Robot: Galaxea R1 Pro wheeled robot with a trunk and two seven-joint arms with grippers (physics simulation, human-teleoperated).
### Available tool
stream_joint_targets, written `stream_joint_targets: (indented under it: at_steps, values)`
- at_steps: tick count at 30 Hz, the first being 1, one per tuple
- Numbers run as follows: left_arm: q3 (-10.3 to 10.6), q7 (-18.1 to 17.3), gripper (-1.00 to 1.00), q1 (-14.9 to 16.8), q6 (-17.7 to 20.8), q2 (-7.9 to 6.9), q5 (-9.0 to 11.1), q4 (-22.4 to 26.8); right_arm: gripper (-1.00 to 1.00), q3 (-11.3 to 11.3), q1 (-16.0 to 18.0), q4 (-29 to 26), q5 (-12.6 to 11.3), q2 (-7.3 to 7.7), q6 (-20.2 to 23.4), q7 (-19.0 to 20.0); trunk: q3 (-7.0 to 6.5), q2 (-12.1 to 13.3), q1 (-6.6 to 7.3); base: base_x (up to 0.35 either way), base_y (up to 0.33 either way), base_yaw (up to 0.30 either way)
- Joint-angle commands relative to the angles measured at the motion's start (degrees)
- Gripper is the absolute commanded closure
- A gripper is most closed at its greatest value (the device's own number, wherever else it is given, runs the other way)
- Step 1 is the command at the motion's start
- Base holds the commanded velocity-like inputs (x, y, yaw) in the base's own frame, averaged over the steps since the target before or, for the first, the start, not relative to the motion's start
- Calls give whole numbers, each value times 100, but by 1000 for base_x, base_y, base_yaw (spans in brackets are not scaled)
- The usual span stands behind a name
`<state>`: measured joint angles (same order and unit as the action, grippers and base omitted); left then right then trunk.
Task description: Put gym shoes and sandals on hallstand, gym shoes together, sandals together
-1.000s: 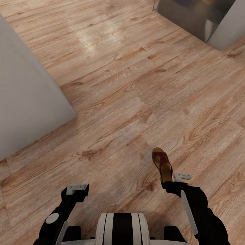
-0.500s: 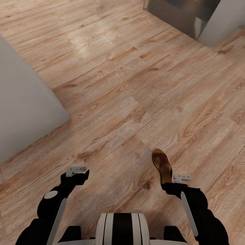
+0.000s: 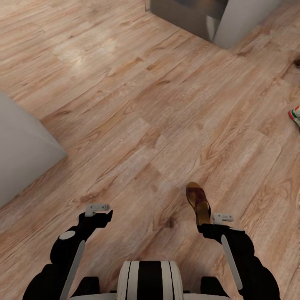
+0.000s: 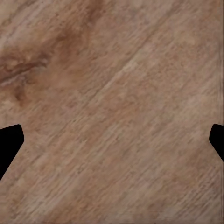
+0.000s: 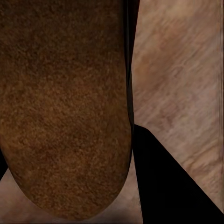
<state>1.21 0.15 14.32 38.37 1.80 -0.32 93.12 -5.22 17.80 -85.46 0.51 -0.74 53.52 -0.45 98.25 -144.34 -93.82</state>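
The right hand point(image 3: 205, 223) grips a brown sandal point(image 3: 198, 201) by its heel, long axis pointing far, toe away. The right wrist view shows its suede-like surface point(image 5: 65, 107) close. The left hand point(image 3: 99, 210) hangs released over the corridor floor point(image 3: 137, 125). A gym shoe point(image 3: 295, 116) peeks in far right.

Light brown wood-grain floor point(image 3: 137, 116); dark brown sandal point(image 3: 198, 201) with tan footbed; right of it, a white shoe point(image 3: 295, 116) with green and red-orange accents
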Motion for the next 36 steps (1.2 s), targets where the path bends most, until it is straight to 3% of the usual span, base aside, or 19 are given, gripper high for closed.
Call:
stream_joint_targets:
  at_steps: [1,11,36]
  values:
    - [4,2,-100,1,29,-1,-3,6,100,-5,4,-2,-16,-5,28,-18,3,-1,1,0,0,-296]
    - [11,2,-100,1,39,-5,-3,5,100,2,4,11,-16,-5,27,-24,-42,1,6,0,0,-201]
    - [20,1,-100,1,41,-4,6,-13,100,4,34,3,-25,-5,22,-16,-818,35,70,0,0,-27]
